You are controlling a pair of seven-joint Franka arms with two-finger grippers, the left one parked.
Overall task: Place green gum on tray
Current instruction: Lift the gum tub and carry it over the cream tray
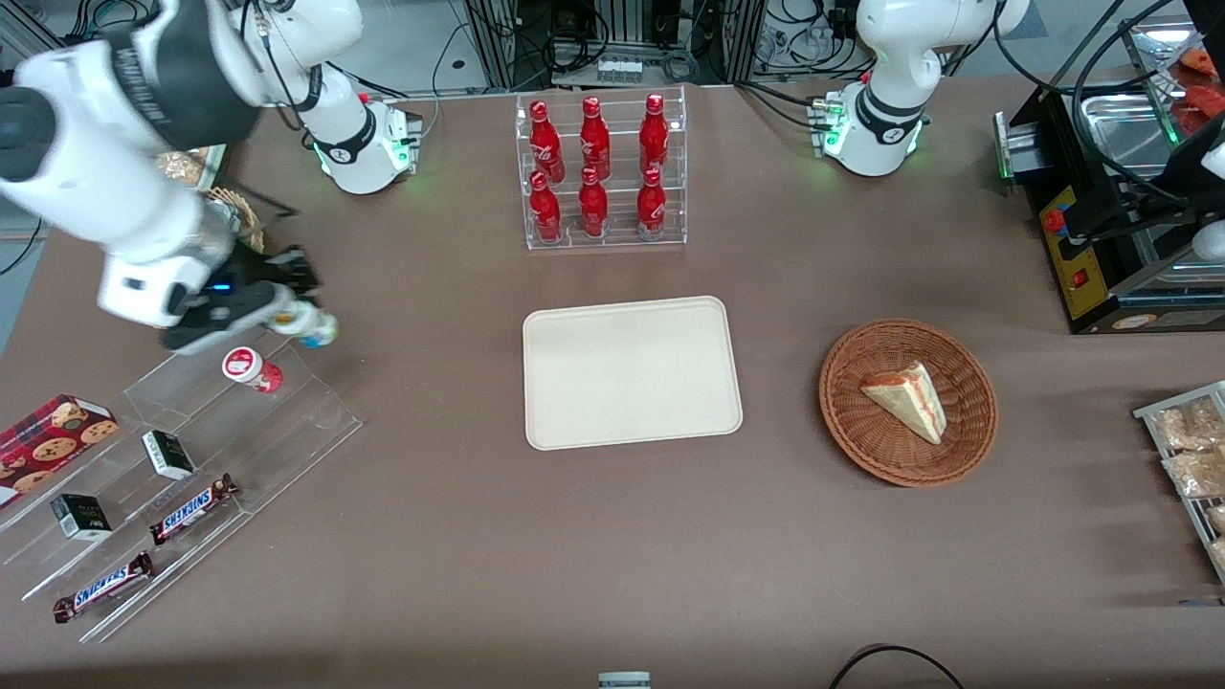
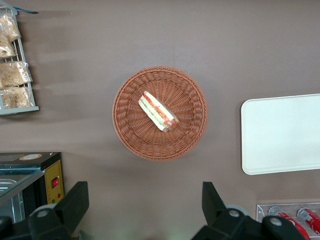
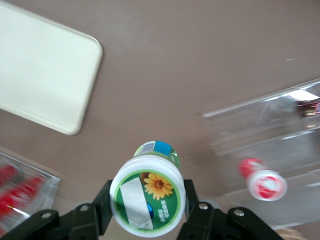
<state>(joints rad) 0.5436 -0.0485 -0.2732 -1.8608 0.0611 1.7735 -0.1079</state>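
The brown desk (image 1: pixel 612 574) carries, at its middle, the cream-beige tray (image 1: pixel 632 373), bare and lying flat. Farther from the front camera than the tray stands a clear acrylic rack (image 1: pixel 603 172) with six red Coca-Cola bottles (image 1: pixel 593 144) in two rows. Toward the parked arm's end sits a round wicker basket (image 1: pixel 967 421) holding a wrapped sandwich wedge (image 1: pixel 904 400). Toward the working arm's end, a stepped clear display stand (image 1: pixel 191 478) bears two bars printed "SNICKERS" (image 1: pixel 191 507), two small dark boxes (image 1: pixel 167 454), a red tartan cookie box (image 1: pixel 53 435) and the red-lidded gum bottle (image 1: pixel 251 368). Above that stand's upper step, the end effector (image 1: pixel 287 311) is closed around the green gum (image 3: pixel 147 200), held lifted off the stand and well apart from the tray; its lid shows a green ring, a yellow sunflower and a blank white patch, with a green-blue label on the body whose writing is too blurred to read.
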